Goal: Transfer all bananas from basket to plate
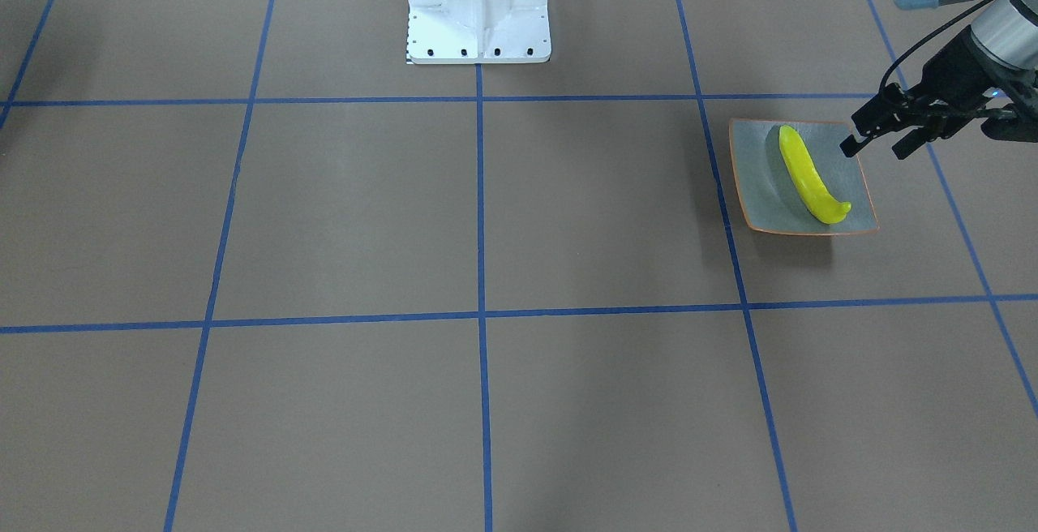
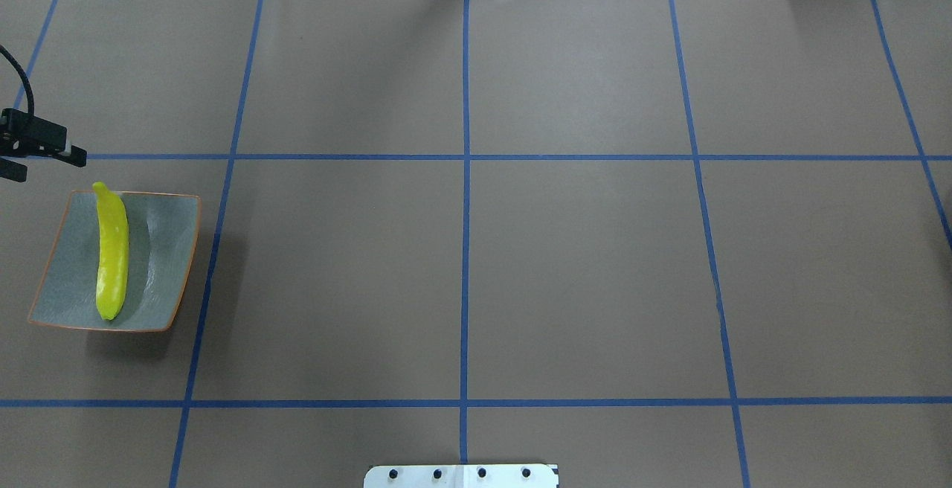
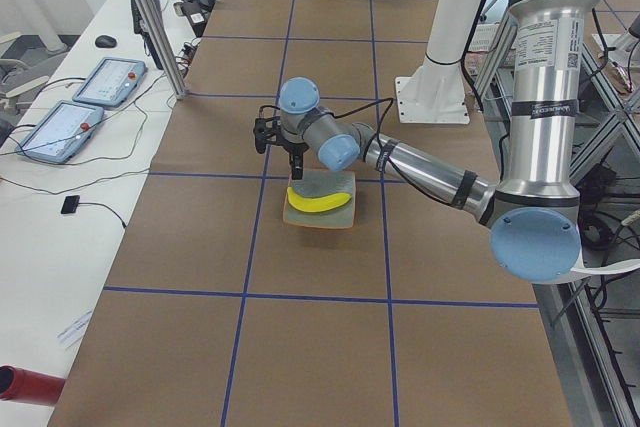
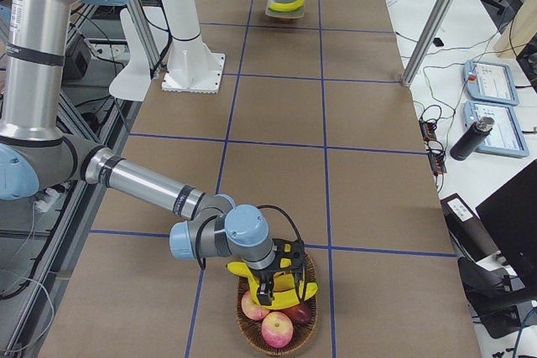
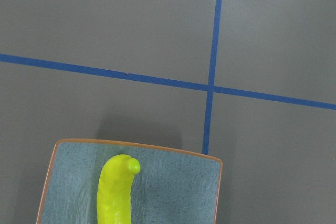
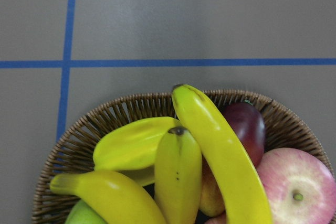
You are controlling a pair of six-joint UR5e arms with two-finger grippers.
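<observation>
Facing the robot, one banana (image 1: 809,177) lies on the single plate (image 1: 758,183), near the end of the counter (image 1: 340,216) on the robot's left. Its long axis runs from the robot's edge toward the operators' edge, slightly slanted, with the stem end toward the operators. The left fingers (image 1: 853,141) hang in the air just beside the plate, toward the operators' edge. They are spread wide and hold nothing.

From overhead, the banana spans nearly the whole plate, and its narrow stem tip overlaps the rim on the operators' side. The plate is square and grey-green, with a thin orange rim and upturned edges.

From the left end, the glossy banana curves along the plate's middle.

From the right end, one round woven basket (image 4: 248,331) stands near the counter's other end. The right fingers (image 4: 263,293) are down among its fruit, and they grip nothing.

The left wrist view shows the banana's rounded tip on the plate's speckled surface.

The right wrist view shows four yellow bananas in the wicker basket (image 6: 220,150), some with dark tips. With them are one dark red fruit (image 6: 245,125), one pink apple (image 6: 296,187) and a green fruit (image 6: 84,216).
</observation>
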